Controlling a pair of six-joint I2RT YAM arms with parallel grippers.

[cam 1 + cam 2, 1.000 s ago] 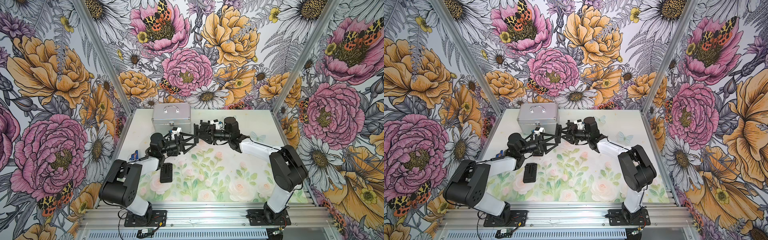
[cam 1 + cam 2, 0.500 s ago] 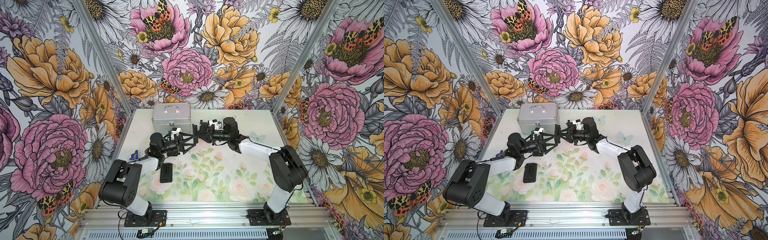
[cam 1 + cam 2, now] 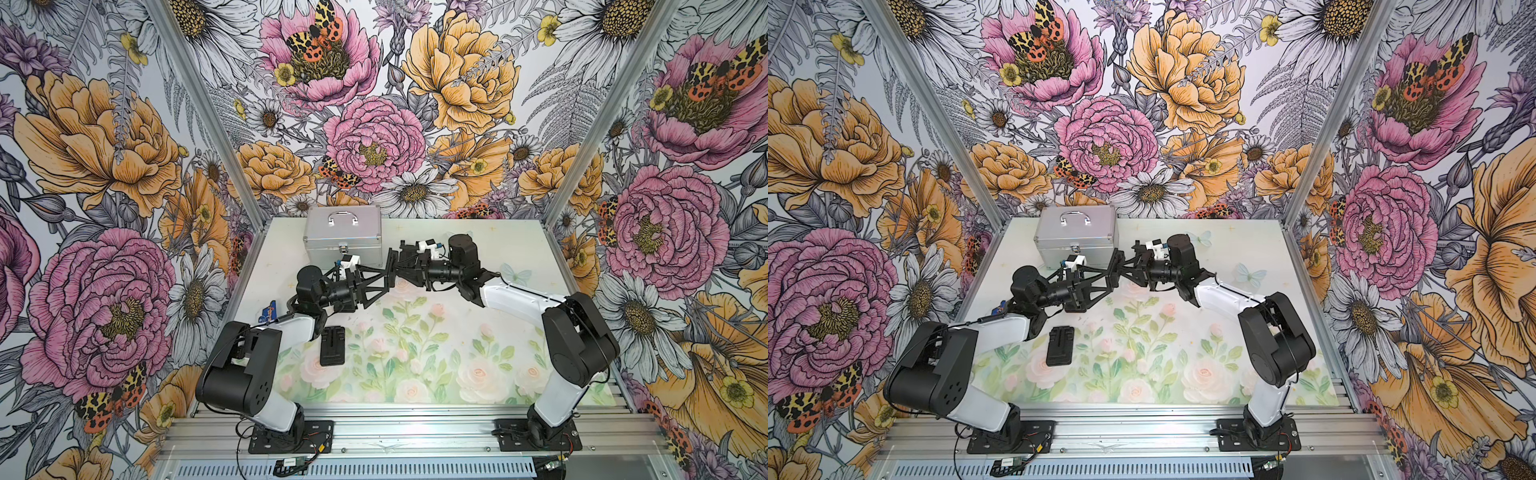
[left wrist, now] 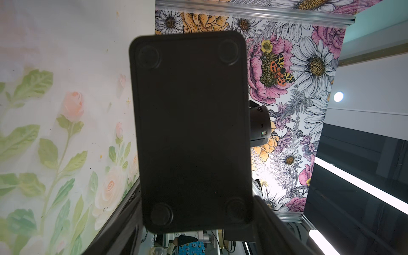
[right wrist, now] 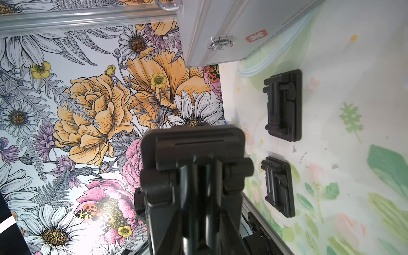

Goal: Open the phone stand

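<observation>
Both arms reach toward each other near the back edge of the table (image 3: 478, 232). The left gripper (image 3: 380, 278) clamps the phone stand (image 3: 391, 266) by its base, and the right gripper (image 3: 402, 269) pinches its leg. The right wrist view alone shows two spare stands (image 5: 283, 106) lying flat.

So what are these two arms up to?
They hold a black stand between them, up above the mat. The left gripper clamps its flat base, and the right gripper grips the hinged top part, seemingly to fold it open. It does not look opened yet. More folded stands lie on the mat, near a silver case.
</observation>
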